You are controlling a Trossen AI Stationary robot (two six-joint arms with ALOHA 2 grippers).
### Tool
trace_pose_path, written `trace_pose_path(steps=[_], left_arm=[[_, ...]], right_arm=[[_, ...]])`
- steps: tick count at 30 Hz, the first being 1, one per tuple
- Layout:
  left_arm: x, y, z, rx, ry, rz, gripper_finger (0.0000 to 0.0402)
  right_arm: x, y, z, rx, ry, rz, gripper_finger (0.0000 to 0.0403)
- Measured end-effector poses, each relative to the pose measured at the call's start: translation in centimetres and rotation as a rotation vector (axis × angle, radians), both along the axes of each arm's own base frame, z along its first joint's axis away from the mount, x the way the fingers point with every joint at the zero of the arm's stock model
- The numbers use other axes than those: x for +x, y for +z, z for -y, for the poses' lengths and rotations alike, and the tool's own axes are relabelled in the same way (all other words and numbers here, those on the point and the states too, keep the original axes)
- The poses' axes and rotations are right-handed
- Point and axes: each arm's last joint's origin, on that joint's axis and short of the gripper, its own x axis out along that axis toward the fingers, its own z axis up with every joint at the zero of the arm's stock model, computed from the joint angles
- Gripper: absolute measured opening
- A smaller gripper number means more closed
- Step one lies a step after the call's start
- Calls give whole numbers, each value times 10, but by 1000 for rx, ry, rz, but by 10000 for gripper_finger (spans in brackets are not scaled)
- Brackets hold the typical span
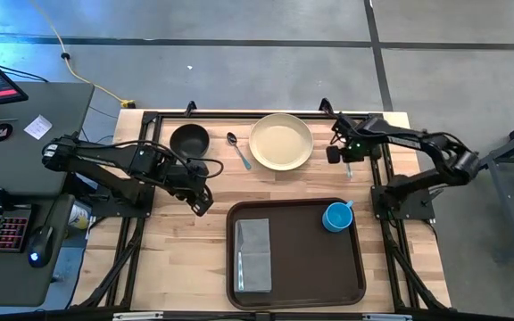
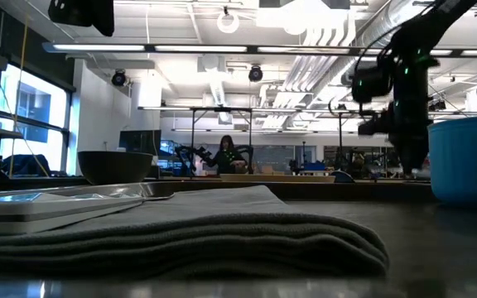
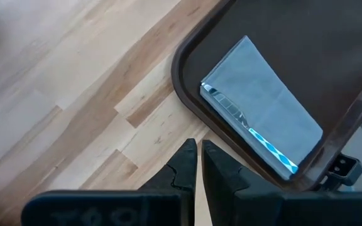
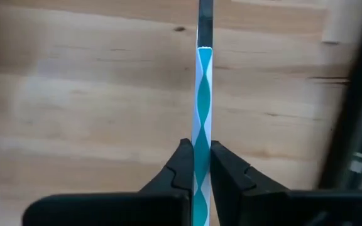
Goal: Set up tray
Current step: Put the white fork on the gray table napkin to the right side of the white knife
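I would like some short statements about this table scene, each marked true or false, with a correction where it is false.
1. The blue cup stands inside the tray. True.
2. The right gripper is open and empty. False: it is shut on a utensil with a teal and white handle.
3. The grey napkin lies on the tray. True.
4. The cream plate is on the tray. False: it sits on the bare wood beyond the tray.
5. The left gripper holds the spoon. False: it is shut and empty.
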Motion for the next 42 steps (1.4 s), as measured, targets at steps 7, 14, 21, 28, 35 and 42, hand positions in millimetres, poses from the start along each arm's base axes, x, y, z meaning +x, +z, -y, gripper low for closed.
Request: trace_pose_path(steps=[7,14,21,28,35,42], left_arm=[[0,0,-2,76,-3,11,60],[3,2,-2,140,-60,42,60],[7,4,-2,167,-127,83,60],[5,4,-1,151,-174,77,60],[5,5,0,137,-186,77,60],[3,6,1,66,-203,78,60]], right_arm=[[16,59,-27,-50,14,228,19],[58,104,-69,-79,30,378,18],[116,108,-120,6,90,368,18],[174,116,-184,70,111,390,18],[220,120,-237,100,115,440,18],[261,88,-281,137,131,453,18]])
